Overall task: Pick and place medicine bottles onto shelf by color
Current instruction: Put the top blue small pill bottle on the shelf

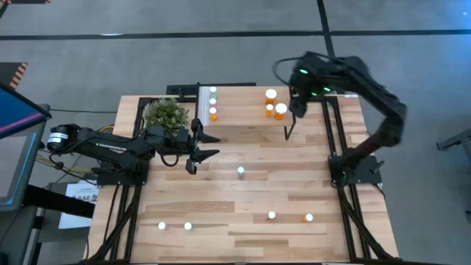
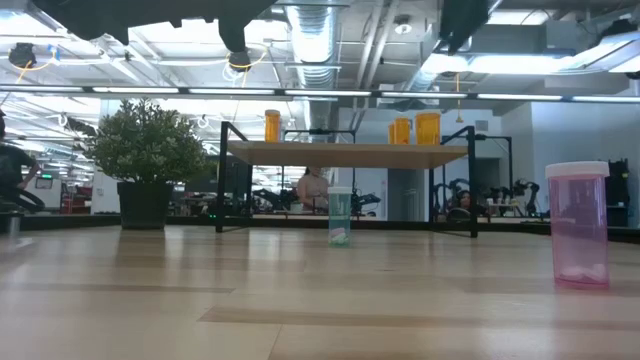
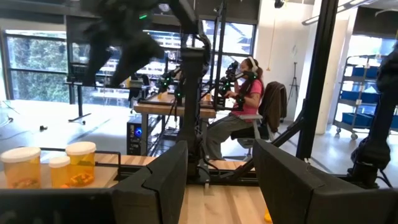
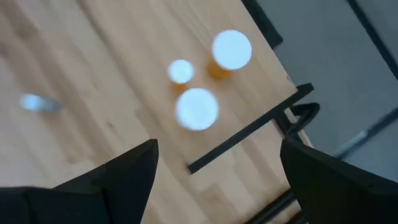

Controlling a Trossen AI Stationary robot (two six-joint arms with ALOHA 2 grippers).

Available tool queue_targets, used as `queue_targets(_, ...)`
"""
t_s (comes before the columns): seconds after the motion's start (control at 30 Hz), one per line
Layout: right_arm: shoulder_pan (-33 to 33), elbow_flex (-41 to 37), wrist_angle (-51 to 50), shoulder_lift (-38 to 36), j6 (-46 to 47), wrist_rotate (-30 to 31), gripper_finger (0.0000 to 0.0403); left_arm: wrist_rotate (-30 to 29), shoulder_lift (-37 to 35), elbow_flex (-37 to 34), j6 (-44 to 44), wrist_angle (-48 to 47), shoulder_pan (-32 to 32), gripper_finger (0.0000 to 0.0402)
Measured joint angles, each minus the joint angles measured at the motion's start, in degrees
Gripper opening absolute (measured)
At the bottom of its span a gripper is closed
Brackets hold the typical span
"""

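Observation:
The shelf (image 1: 243, 103) stands at the table's far side. Three orange bottles (image 1: 274, 107) stand near its right end, and a short row of small bottles (image 1: 213, 103) stands by its white strip. The low view shows the shelf (image 2: 350, 153) with orange bottles (image 2: 415, 129) on top. A green bottle (image 1: 241, 171) stands upright mid-table, and several more stand near the table's near edge (image 1: 271, 216). My right gripper (image 1: 289, 131) hangs open, pointing down over the shelf's right end, with the three orange bottles (image 4: 199, 109) below it. My left gripper (image 1: 213, 146) is open and empty beside the plant.
A potted plant (image 1: 166, 114) stands at the shelf's left end, close to my left arm. A pink bottle (image 2: 578, 225) stands near the low camera. Black frame rails run along both table sides (image 1: 340, 140). In the room behind, a person sits at a desk (image 3: 239, 112).

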Motion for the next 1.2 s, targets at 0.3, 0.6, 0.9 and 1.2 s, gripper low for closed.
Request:
queue_targets(0.3,22.7,-25.9,25.6,-27.2,13.6,2.6,0.0357,0.0,0.0,0.0,-0.5,0.0,0.0,0.0171)
queue_targets(0.6,41.9,-65.1,64.0,-42.7,16.4,3.0,0.0357,0.0,0.1,0.0,-4.7,-0.2,-0.6,0.0171)
queue_targets(0.9,50.2,-80.7,86.6,-41.0,14.9,5.6,0.0357,-4.6,5.8,0.1,-3.0,-0.1,-4.8,0.0171)
queue_targets(1.2,53.2,-87.3,97.4,-37.2,6.8,7.7,0.0357,-6.4,14.9,3.6,-2.5,0.2,-3.5,0.0171)
